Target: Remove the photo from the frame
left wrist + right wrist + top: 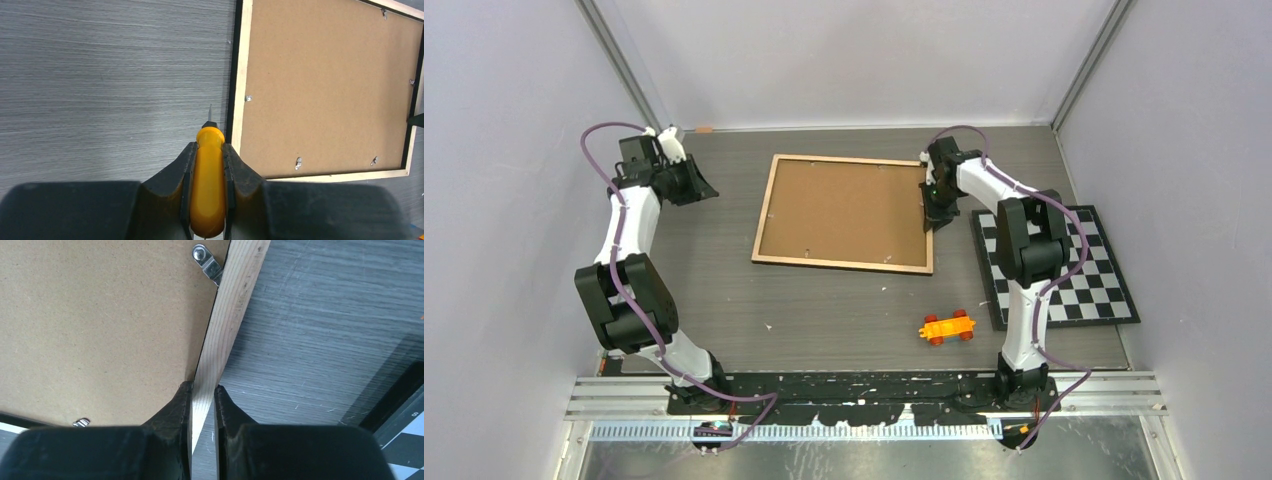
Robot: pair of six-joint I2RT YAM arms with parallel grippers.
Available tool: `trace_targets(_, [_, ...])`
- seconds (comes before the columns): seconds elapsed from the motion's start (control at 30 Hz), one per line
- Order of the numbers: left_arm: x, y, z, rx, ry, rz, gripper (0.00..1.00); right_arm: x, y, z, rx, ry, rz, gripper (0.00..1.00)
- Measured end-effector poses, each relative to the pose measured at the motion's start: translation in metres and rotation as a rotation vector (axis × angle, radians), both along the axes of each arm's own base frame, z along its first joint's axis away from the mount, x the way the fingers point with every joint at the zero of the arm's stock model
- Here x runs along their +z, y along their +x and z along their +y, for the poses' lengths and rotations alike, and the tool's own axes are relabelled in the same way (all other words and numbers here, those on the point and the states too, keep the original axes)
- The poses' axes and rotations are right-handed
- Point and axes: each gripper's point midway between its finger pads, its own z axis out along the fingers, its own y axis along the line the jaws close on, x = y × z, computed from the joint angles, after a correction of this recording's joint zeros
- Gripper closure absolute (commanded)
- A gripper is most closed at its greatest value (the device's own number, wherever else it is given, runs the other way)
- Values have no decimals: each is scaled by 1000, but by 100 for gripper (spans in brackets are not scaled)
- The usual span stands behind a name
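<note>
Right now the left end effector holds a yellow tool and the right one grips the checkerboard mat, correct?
No: the right end effector grips the frame by its rim, per the right wrist view. The left end effector holds the tool.

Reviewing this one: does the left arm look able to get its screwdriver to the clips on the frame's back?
Probably yes. The left gripper holds the screwdriver pointing along the frame's left edge. The nearest clip lies exposed, and only bare table lies between.
</note>
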Motion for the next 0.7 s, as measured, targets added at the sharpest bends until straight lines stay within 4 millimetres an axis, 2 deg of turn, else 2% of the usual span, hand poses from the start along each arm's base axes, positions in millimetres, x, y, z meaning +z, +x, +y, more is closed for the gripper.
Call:
trace_targets(0.17, [-1,-2,-3,-38,27,-5,100,-1,-1,5,-7,13,-5,99])
trace_targets(0.27, [-4,-7,-12,-103,67,0,100,-2,-5,10,9,23,-21,99])
trace_targets(0.53, [-26,-37,-72,-428,213,38,100,-2,-12,20,74,45,-39,99])
trace_targets(0.7, [-36,-49,-99,-559,308,40,100,-2,-12,22,77,52,-40,99])
